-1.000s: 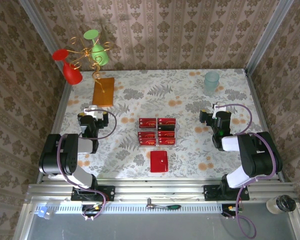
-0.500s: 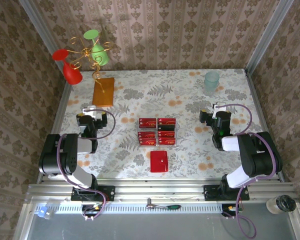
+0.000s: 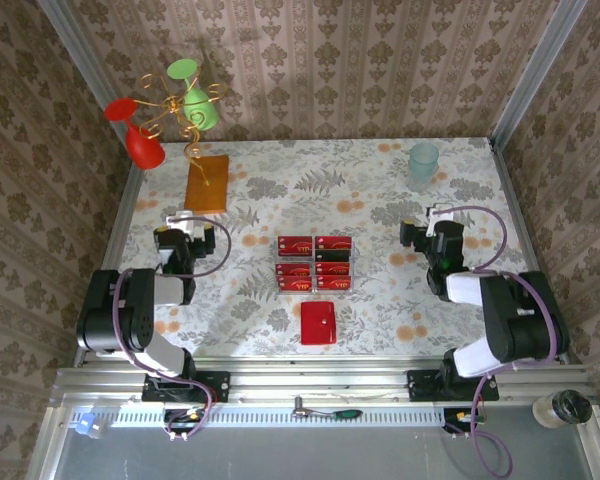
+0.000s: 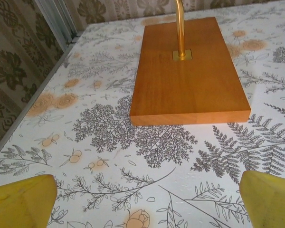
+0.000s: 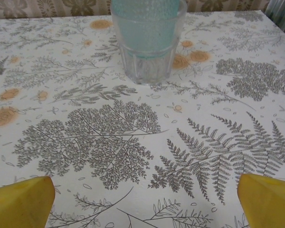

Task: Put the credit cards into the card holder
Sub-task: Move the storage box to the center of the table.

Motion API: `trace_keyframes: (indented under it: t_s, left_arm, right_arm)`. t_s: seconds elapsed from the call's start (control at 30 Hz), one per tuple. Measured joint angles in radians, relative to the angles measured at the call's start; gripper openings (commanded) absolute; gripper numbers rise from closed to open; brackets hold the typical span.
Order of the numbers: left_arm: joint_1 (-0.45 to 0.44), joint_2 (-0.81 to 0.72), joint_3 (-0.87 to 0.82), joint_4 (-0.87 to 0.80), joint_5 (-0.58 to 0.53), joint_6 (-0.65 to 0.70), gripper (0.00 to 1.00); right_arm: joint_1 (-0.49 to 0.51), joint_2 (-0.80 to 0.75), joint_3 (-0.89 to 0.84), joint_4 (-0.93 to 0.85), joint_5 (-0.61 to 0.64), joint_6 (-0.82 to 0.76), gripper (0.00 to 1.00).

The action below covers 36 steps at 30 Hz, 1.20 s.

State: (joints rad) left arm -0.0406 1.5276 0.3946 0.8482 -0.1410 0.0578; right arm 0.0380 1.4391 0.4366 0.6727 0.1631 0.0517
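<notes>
The yellow fingers [image 4: 23,202] of the left gripper [image 4: 145,206] are spread to full width, and nothing is held between them. The gripper is positioned low over the table [image 3: 400,300] near its left edge. An orange-brown wooden base [image 4: 190,71] with an upright gold stem [image 4: 179,28] is seen ahead of it, towards the far left corner.

The fingers [image 5: 19,199] of the right gripper [image 5: 145,202] are likewise spread wide and empty. This gripper is positioned near the right edge, and a glass tumbler [image 5: 147,42] is seen ahead of it, towards the far right corner.

The credit cards [image 3: 314,263] are laid flat at the table's centre in two columns. The card holder [image 3: 319,323] is placed closed just beside them, towards the near edge, apart from the cards.
</notes>
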Motion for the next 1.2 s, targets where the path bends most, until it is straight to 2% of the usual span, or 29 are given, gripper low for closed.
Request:
trace_keyframes:
  t_s: [0.1,0.23,0.4,0.53,0.7,0.87,0.97,1.2]
  left_arm:
    - [0.005,-0.065,0.084,-0.155,0.002,-0.002,1.0]
    - [-0.006,-0.182,0.203,-0.345,-0.014,-0.037,1.0]
    - [-0.052,-0.315,0.324,-0.615,-0.041,-0.191,1.0]
    - [-0.141,-0.397,0.332,-0.834,-0.067,-0.366,1.0]
    - [-0.321,-0.451,0.237,-1.005,-0.117,-0.545,1.0]
    - [-0.478,-0.443,0.163,-1.122,-0.174,-0.666,1.0]
    - [-0.514,-0.412,0.153,-1.148,-0.193,-0.71,1.0]
    - [-0.566,-0.322,0.153,-1.135,-0.209,-0.747,1.0]
  right_arm:
    - [0.0,-0.114,0.1,-0.167,-0.002,0.012,1.0]
    - [-0.001,-0.231,0.285,-0.393,0.002,0.106,1.0]
    - [-0.027,-0.311,0.414,-0.642,-0.113,0.275,1.0]
    - [0.023,-0.327,0.406,-0.794,-0.229,0.344,0.99]
    - [0.192,-0.324,0.377,-0.971,-0.27,0.399,0.96]
    - [0.456,-0.246,0.377,-1.091,-0.216,0.421,0.94]
    - [0.581,-0.189,0.367,-1.144,-0.162,0.432,0.94]
    - [0.684,-0.113,0.353,-1.201,-0.068,0.453,0.95]
